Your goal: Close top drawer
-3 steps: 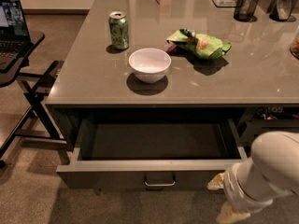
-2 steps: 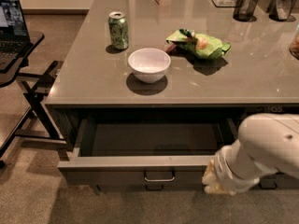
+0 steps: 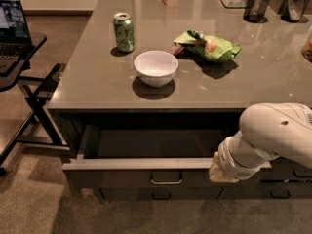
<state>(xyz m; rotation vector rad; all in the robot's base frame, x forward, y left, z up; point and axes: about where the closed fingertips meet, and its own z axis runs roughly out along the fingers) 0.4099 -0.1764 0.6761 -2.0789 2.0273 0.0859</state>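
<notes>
The top drawer (image 3: pixel 122 175) stands pulled out under the grey countertop. Its dark front carries a small silver loop handle (image 3: pixel 165 181) at centre, and its dark inside (image 3: pixel 156 143) looks empty. My white arm (image 3: pixel 275 133) reaches in from the right. The gripper (image 3: pixel 222 171) at its end is against the right part of the drawer front, at the top edge. The wrist covers most of the gripper.
On the countertop (image 3: pixel 97 82) stand a white bowl (image 3: pixel 155 67), a green can (image 3: pixel 124 31) and a green snack bag (image 3: pixel 208 46). Dark cups (image 3: pixel 256 6) stand at the back right. A black stand with a laptop (image 3: pixel 12 26) is at the left. A lower drawer front (image 3: pixel 156 194) sits below.
My arm has moved forward to the right end of the drawer front. The drawer front has slid slightly inward.
</notes>
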